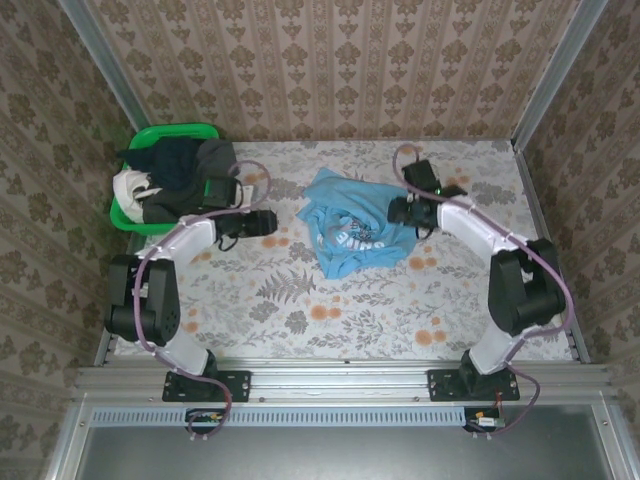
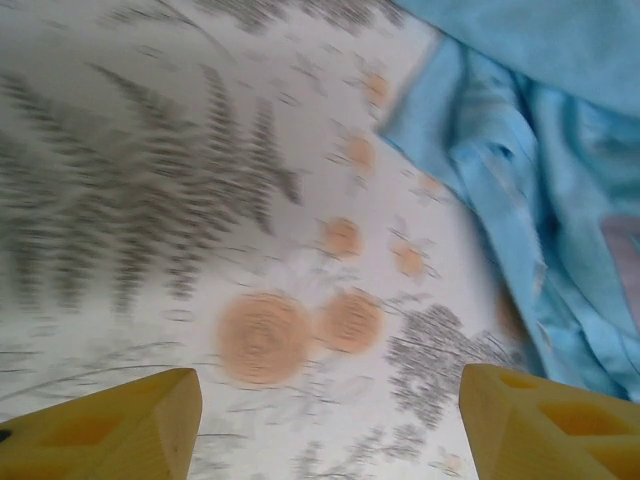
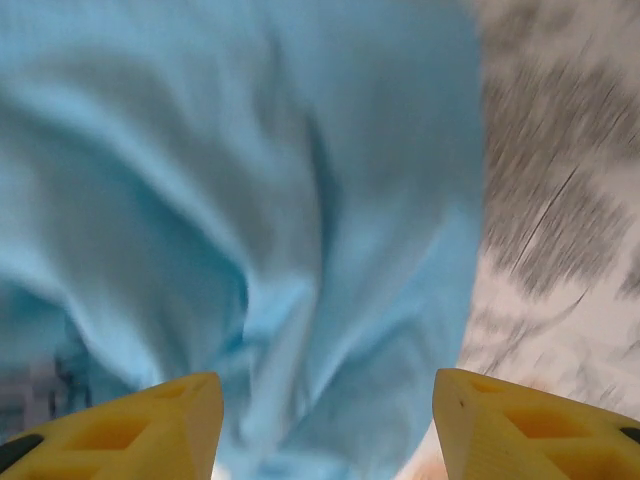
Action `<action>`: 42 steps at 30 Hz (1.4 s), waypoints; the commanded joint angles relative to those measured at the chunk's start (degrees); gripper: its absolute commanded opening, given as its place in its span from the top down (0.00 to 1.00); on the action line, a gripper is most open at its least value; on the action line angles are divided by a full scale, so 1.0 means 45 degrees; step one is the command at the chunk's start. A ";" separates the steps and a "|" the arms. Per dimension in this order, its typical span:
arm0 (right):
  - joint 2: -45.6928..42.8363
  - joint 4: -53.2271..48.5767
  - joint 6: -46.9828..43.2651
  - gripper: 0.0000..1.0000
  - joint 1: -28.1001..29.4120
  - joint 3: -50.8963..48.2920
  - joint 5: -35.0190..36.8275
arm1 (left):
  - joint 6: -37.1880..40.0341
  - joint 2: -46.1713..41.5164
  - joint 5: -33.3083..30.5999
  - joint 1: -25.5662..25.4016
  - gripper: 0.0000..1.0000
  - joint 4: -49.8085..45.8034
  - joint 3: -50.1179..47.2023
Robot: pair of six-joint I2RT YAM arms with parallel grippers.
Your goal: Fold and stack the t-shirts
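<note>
A crumpled light blue t-shirt [image 1: 350, 225] with white lettering lies mid-table; it also shows in the left wrist view [image 2: 545, 170] and the right wrist view [image 3: 250, 200]. My left gripper [image 1: 268, 222] is open just left of the shirt, over bare tablecloth, its yellow fingers [image 2: 110, 425] wide apart. My right gripper [image 1: 400, 212] is open at the shirt's right edge, yellow fingers [image 3: 520, 425] spread above the blue cloth, nothing held. Black, dark grey and white shirts [image 1: 175, 175] are heaped in the green basket.
The green plastic basket [image 1: 180, 133] stands at the back left, beside the left arm. A floral tablecloth [image 1: 320, 300] covers the table, with open room in front of the shirt. Patterned walls and metal rails close in the sides.
</note>
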 commanded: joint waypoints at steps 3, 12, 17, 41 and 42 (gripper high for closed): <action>-0.1022 0.2160 0.1182 0.41 0.0687 -0.2897 -0.1479 | -0.1042 0.0368 0.0414 -0.2225 0.24 0.2062 -0.0726; -0.1870 0.2401 0.2262 0.40 0.2400 -0.4446 0.0372 | -0.1378 0.4248 0.0007 -0.2899 0.27 0.2023 0.2383; -0.0716 0.2680 0.2200 0.38 0.2265 -0.4223 0.0675 | -0.1633 0.5516 0.0652 -0.2960 0.54 0.2398 0.2934; -0.4110 -0.1143 -0.1004 0.70 -0.0944 -0.1664 0.2002 | -0.0606 0.0179 0.0119 0.1071 1.00 -0.0142 0.1925; -0.3589 -0.0999 -0.1062 0.72 -0.1115 -0.1507 0.2014 | -0.0658 0.0515 0.0380 0.1064 1.00 -0.0103 0.1911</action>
